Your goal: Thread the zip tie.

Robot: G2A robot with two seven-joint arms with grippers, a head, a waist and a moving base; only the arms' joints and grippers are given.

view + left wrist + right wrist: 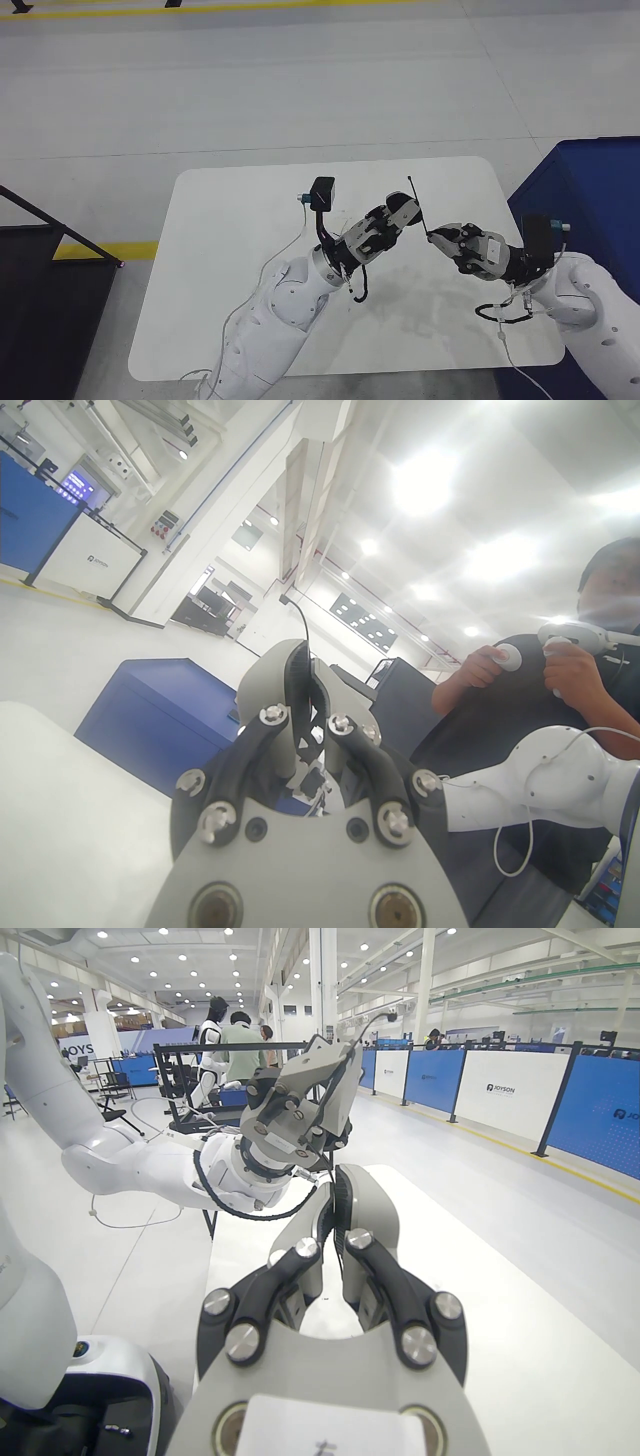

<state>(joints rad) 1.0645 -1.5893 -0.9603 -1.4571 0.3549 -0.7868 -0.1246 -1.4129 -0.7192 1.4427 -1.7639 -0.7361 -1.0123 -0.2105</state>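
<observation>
1. The zip tie (411,188) is pinched above the surface (230,300) by the fingers of the left gripper (408,211) and the right gripper (434,237).
2. The tail is best curled round and lined up squarely with the head.

Pale floor (300,80), yellow line (200,8), blue-white barriers (500,1088), ceiling lights (420,485).

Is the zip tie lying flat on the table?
No, the left end effector holds the zip tie clear of the table.
</observation>
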